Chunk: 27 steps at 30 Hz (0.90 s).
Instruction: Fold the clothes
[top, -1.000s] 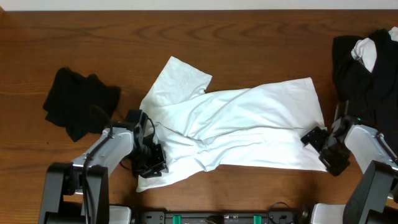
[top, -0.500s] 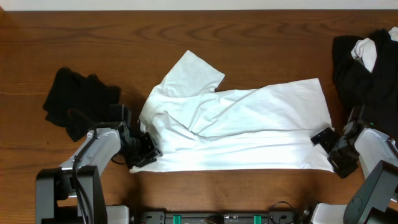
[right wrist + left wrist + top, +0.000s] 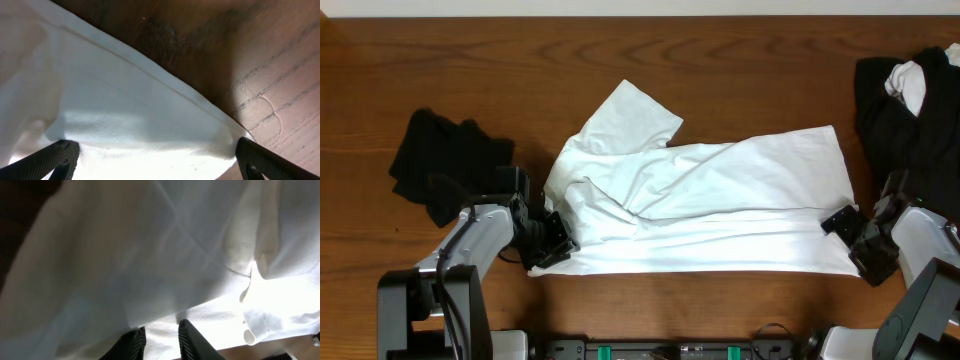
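Left gripper (image 3: 552,243): narrowed onto the near-left hem of the white T-shirt (image 3: 720,210), with cloth lying beneath the part-open fingers (image 3: 186,339) in the wrist view.
Right gripper (image 3: 860,243): spread wide over the shirt's near-right corner, with that corner flat on the bench (image 3: 720,70) and nothing pinched.
Just changed, near hem: bunched and doubled under at the middle a second ago, now drawn out into one nearly straight line between the two grippers.
Just changed, arms: both shifted outward over that second, left one to its left, right one to its right; hardly any motion in the last half second.
Just changed, far sleeve: carried slightly farther and rightward by the pull.
Meaning for the task: judged to be the spreading step almost finished; creases left at the left shoulder, no fold made yet, and the print out of sight.
Count, grippers: two.
Count, white T-shirts: one, across the bench's middle.
Count, black garment (image 3: 445,160): one, crumpled at the left, apart from the shirt.
Count, dark pile (image 3: 910,110): one heap at the far right, black with a white piece on top; number of garments inside impossible to tell.
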{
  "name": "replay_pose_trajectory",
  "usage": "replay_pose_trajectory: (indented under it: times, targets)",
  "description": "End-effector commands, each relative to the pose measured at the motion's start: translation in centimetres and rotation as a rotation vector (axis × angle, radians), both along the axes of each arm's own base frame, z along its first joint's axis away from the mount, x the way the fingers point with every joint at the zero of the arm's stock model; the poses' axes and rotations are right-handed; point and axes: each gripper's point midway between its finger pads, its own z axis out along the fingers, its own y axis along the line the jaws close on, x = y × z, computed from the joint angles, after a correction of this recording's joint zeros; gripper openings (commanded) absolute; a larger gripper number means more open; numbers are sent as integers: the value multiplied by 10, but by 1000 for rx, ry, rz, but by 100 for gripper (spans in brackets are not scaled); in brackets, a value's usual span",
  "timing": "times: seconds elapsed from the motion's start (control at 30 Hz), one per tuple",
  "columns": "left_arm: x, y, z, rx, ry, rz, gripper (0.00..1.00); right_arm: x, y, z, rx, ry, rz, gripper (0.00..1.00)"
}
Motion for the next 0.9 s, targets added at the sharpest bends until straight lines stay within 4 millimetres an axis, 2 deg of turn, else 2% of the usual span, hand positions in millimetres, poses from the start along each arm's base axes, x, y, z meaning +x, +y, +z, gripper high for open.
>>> replay_pose_trajectory:
  times: [0.0,0.43,0.63,0.87]
  targets:
    - [-21,38,-25,217,86,-13,27,-67,-24,-32,-142,270,14,99]
    - [-20,38,-25,217,84,-13,27,-54,-29,-28,-160,221,56,99]
    - [-21,38,-25,217,85,-13,27,-33,-27,-6,-164,79,65,99]
    - [-14,39,-19,219,54,-14,35,-9,-22,39,-196,-145,108,99]
